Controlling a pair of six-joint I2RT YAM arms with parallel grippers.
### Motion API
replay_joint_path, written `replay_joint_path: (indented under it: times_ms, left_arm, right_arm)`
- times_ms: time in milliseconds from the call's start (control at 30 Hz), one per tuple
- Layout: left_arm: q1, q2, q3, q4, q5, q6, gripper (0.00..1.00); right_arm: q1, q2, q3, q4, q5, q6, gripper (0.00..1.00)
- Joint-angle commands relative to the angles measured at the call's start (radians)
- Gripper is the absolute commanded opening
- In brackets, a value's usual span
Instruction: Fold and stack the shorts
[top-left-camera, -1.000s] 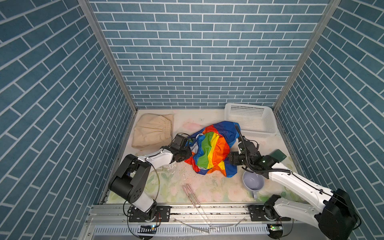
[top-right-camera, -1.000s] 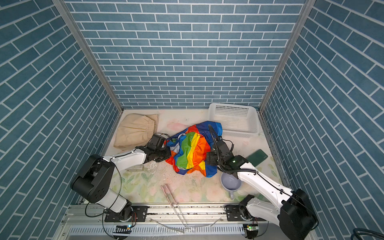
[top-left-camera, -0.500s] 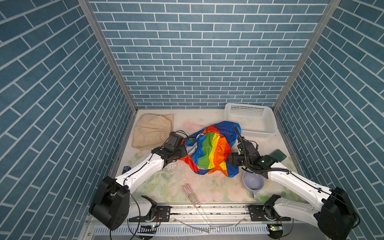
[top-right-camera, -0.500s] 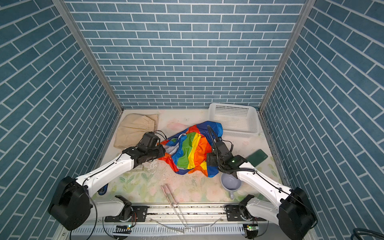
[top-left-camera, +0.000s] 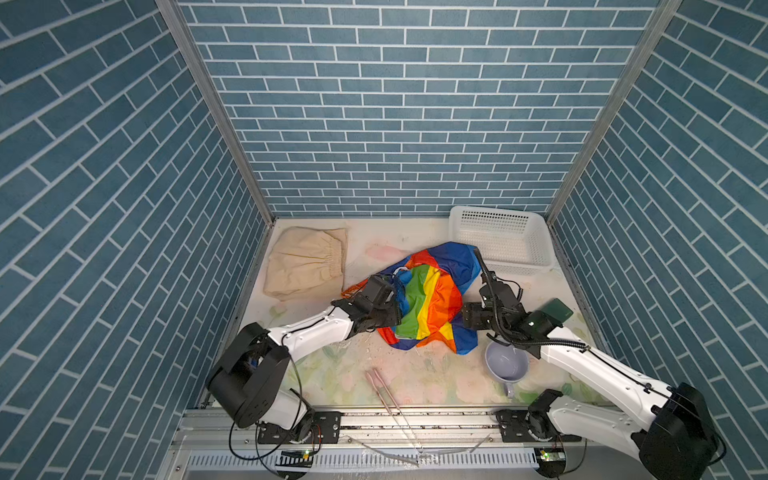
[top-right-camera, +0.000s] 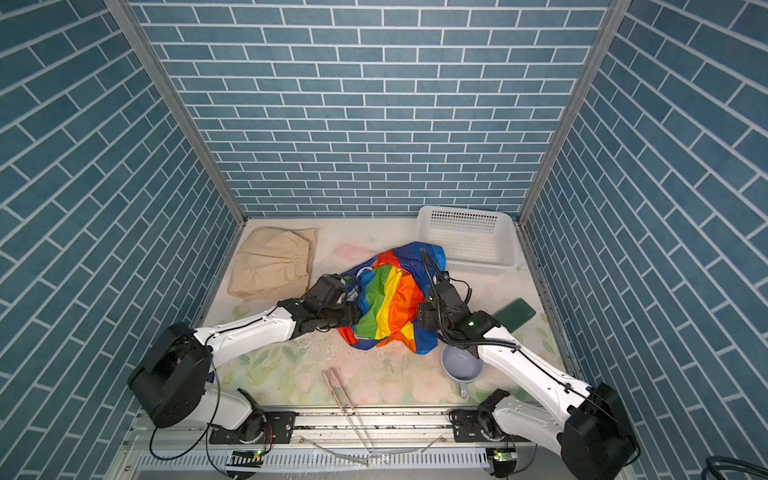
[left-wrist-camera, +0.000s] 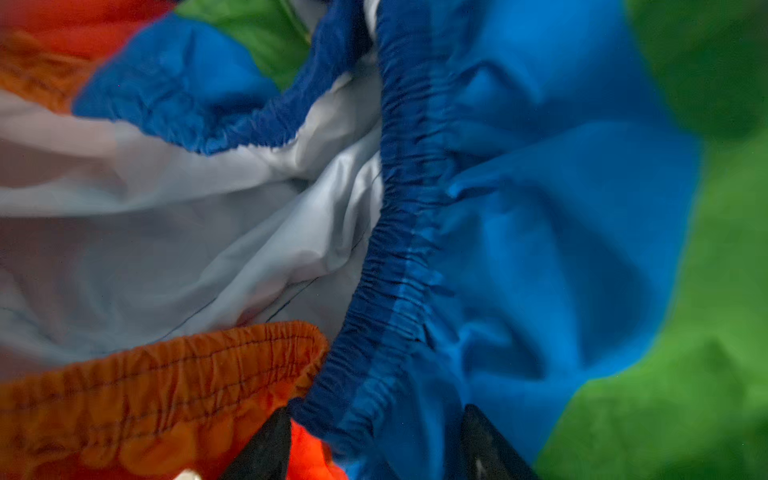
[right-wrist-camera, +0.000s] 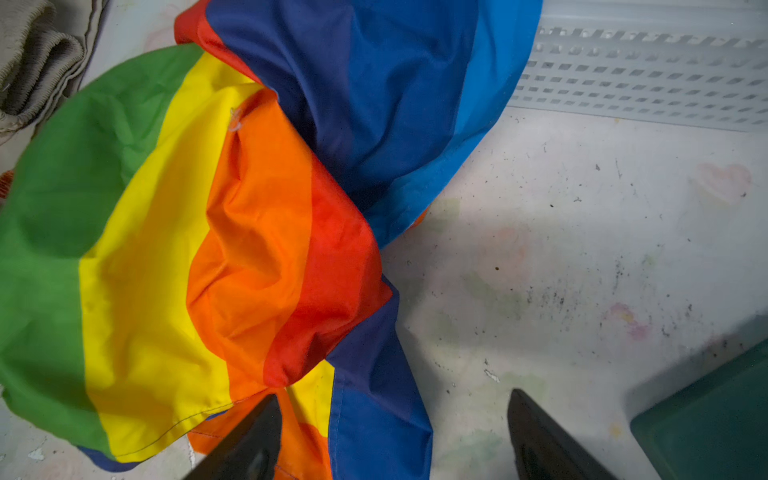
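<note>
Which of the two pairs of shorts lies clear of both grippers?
The beige shorts, flat near the left wall. The rainbow-striped shorts sit crumpled between the left gripper and right gripper.

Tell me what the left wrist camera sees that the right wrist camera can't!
Only the left wrist view shows the gathered blue waistband and the pale lining inside it. Only the right wrist view shows the yellow stripe, the white basket, the beige shorts, the table and a dark green thing. Both show the rainbow shorts, with blue, green and orange cloth.
</note>
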Motion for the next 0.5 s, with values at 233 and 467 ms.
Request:
replay_joint_path:
  times_ms: [233,467]
  left_arm:
    - [-0.008,0.031,0.052,-0.064,-0.081,-0.035,0.68]
    - [-0.007,0.089,0.087,-0.044,-0.04,-0.03,0.11]
  right_arm:
    - [-0.017,-0.013,-0.004,-0.04,0.013,-0.007,0.85]
    - [-0.022,0.015,0.011,-0.026,-0.002,-0.008,0.85]
